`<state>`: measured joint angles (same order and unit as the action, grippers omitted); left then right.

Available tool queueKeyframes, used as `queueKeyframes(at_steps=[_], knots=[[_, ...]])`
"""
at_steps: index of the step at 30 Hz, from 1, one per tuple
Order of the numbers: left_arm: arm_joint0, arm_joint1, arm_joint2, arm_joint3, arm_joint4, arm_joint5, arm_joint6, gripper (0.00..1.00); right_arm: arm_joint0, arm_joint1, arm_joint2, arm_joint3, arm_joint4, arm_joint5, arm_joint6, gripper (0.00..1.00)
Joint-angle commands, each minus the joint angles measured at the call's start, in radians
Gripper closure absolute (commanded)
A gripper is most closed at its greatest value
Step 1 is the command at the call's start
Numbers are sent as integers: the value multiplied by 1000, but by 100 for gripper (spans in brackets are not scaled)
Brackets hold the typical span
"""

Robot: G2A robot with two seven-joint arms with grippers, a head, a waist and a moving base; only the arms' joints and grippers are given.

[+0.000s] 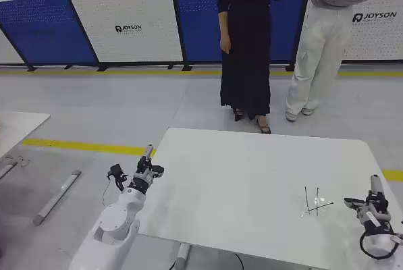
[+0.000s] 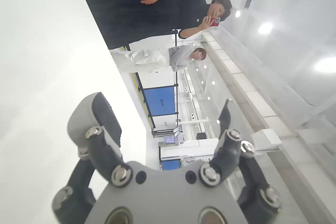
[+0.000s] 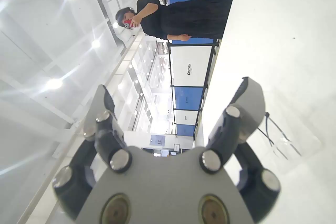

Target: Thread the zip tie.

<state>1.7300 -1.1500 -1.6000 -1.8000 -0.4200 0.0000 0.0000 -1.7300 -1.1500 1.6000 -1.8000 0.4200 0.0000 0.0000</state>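
Thin black zip ties (image 1: pixel 315 201) lie crossed on the white table (image 1: pixel 255 189), near its right front part, on a small clear patch. In the right wrist view the zip ties (image 3: pixel 273 128) lie just beyond one finger. My right gripper (image 1: pixel 371 196) stands open at the table's right edge, a short way right of the ties, empty; the right wrist view shows it (image 3: pixel 176 93) spread wide. My left gripper (image 1: pixel 149 162) is at the table's left edge, far from the ties, open and empty (image 2: pixel 162 109).
The table has rounded corners and a bare white top. Two people stand on the floor beyond its far edge. Another white table (image 1: pixel 5 131) is at the far left, and a grey bar (image 1: pixel 56 197) lies on the floor.
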Motion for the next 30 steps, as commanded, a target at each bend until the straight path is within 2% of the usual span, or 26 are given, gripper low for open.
queueKeyframes(at_steps=[1,2,3,4,5,6,7,8,9,10,11,12,13,14,15,16,17,18,19,20,21,23,30], knots=[[0,0,0,0,0,0,0,0,0,0,0,0,0,0,0,0],[0,0,0,0,0,0,0,0,0,0,0,0,0,0,0,0],[0,0,0,0,0,0,0,22,0,0,0,0,0,0,0,22],[0,0,0,0,0,0,0,22,0,0,0,0,0,0,0,0],[0,0,0,0,0,0,0,22,0,0,0,0,0,0,0,22],[0,0,0,0,0,0,0,0,0,0,0,0,0,0,0,0],[0,0,0,0,0,0,0,0,0,0,0,0,0,0,0,22],[0,0,0,0,0,0,0,0,0,0,0,0,0,0,0,0],[0,0,0,0,0,0,0,0,0,0,0,0,0,0,0,0],[0,0,0,0,0,0,0,22,0,0,0,0,0,0,0,0],[0,0,0,0,0,0,0,22,0,0,0,0,0,0,0,22],[0,0,0,0,0,0,0,0,0,0,0,0,0,0,0,22],[0,0,0,0,0,0,0,22,0,0,0,0,0,0,0,0],[0,0,0,0,0,0,0,22,0,0,0,0,0,0,0,0],[0,0,0,0,0,0,0,22,0,0,0,0,0,0,0,22],[0,0,0,0,0,0,0,22,0,0,0,0,0,0,0,22],[0,0,0,0,0,0,0,0,0,0,0,0,0,0,0,0],[0,0,0,0,0,0,0,22,0,0,0,0,0,0,0,22],[0,0,0,0,0,0,0,0,0,0,0,0,0,0,0,0],[0,0,0,0,0,0,0,0,0,0,0,0,0,0,0,22],[0,0,0,0,0,0,0,0,1,0,1,0,0,1,5,0],[0,0,0,0,0,0,0,0,13,4,19,10,3,20,61,0],[0,0,0,0,0,0,0,0,55,32,133,55,-9,88,403,0]])
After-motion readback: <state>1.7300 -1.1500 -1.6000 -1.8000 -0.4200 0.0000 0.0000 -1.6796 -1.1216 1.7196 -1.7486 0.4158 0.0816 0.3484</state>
